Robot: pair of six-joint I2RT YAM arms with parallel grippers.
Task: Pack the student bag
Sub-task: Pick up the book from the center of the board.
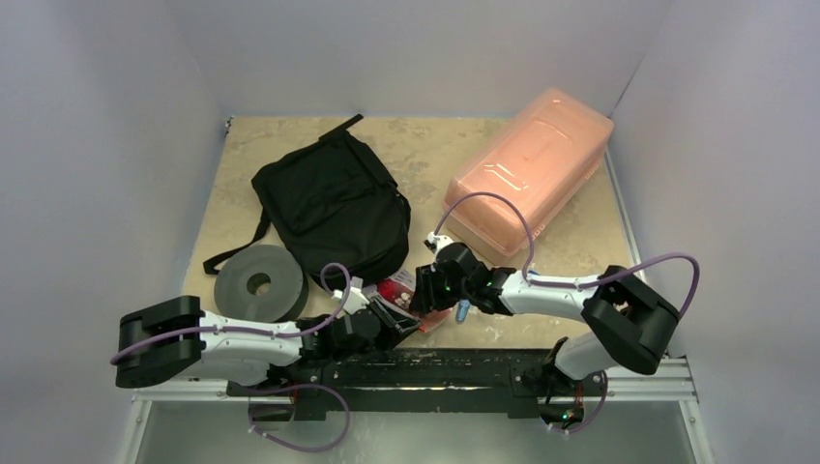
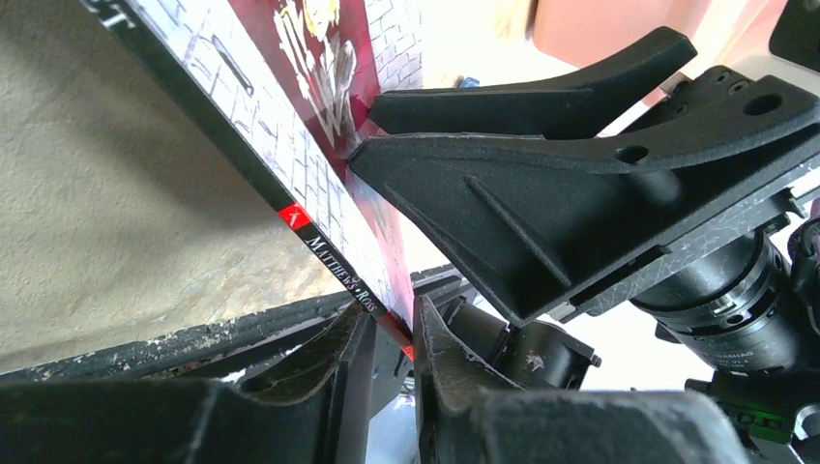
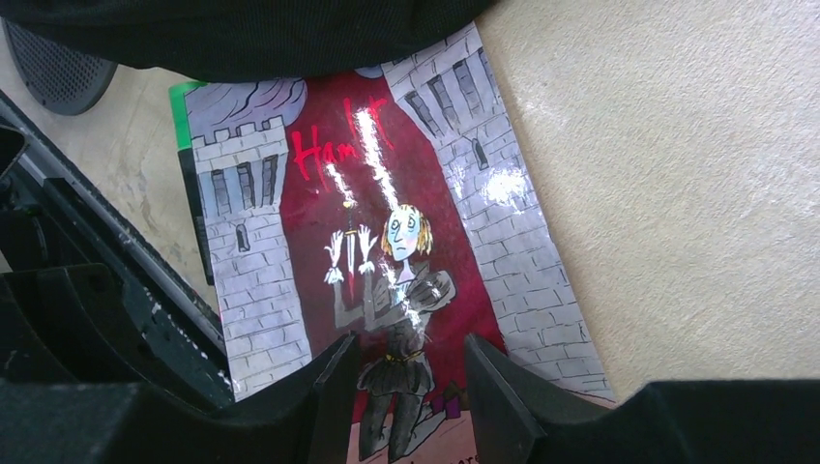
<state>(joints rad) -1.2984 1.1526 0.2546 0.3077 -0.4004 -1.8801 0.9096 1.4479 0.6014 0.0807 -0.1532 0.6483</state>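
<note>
At the near edge of the beige table [image 1: 242, 174], we see the left gripper [image 2: 392, 324] lying low, pinching the spine of a thin red paperback book [image 3: 387, 193] with grey castle towers. The right gripper [image 3: 411, 362] faces its cover, fingers [image 3: 334, 387] spread. The soft black student bag [image 1: 334, 203] lies just behind the book, its opening indiscernible.

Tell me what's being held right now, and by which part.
The left gripper pinches the Hamlet book at a corner of its spine; the right gripper stands open over the cover.
</note>
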